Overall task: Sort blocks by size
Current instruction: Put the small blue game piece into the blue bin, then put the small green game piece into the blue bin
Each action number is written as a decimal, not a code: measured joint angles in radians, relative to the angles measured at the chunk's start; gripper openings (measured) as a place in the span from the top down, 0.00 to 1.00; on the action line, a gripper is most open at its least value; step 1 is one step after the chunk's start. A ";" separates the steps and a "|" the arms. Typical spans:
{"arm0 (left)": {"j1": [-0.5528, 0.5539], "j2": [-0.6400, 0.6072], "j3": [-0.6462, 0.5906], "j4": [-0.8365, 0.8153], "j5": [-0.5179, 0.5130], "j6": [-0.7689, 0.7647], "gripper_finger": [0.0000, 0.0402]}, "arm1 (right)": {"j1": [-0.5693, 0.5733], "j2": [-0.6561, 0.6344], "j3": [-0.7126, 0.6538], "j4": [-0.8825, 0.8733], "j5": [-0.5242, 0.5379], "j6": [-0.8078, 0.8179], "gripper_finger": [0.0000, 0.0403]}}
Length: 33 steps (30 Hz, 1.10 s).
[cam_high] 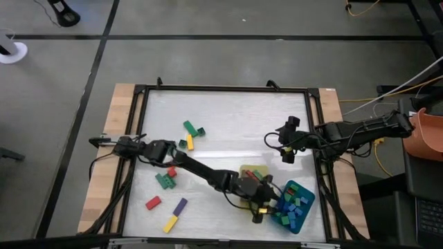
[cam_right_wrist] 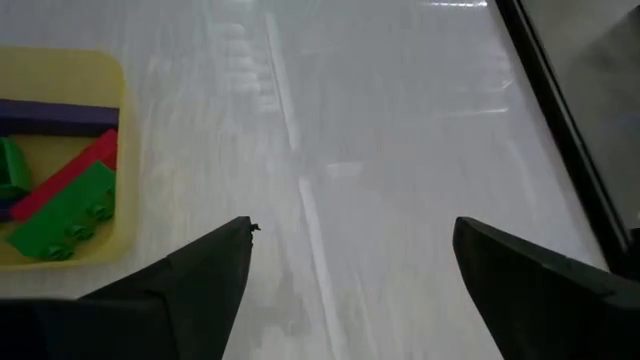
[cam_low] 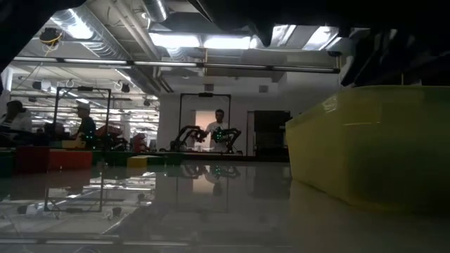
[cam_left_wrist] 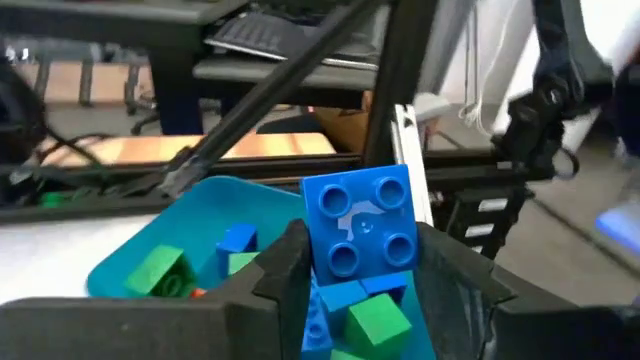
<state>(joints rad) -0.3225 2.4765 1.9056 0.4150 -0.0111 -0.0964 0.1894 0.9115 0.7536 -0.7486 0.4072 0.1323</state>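
Left gripper (cam_left_wrist: 362, 285) jaws are clamped on a small square blue brick (cam_left_wrist: 364, 228) with 4 studs, right over the teal tray (cam_high: 296, 205) near the table's front right corner. Right gripper (cam_right_wrist: 350, 265) hangs wide open, holding nothing, above bare tabletop near the right edge. Risk I see: smooth glossy plastic, so it could bounce off the piled small blocks (cam_high: 291, 207) and out. The yellow tray (cam_right_wrist: 70, 160) holds long bricks.

Glossy plastic, brushed white, bare wood.
Shiny studded blue block (cam_left_wrist: 362, 227); smooth teal plastic tray (cam_left_wrist: 200, 212); streaky, reflective white tabletop (cam_right_wrist: 380, 130); matt wooden edges (cam_high: 119, 114).
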 joint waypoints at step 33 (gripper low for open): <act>0.030 -0.206 0.024 -0.593 -0.039 0.086 0.59 | 0.000 0.003 0.001 0.010 -0.095 0.024 0.15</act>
<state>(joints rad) -0.2930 2.2707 1.9300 -0.1777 -0.0502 -0.0105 0.1894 0.9149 0.7544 -0.7382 0.3127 0.1566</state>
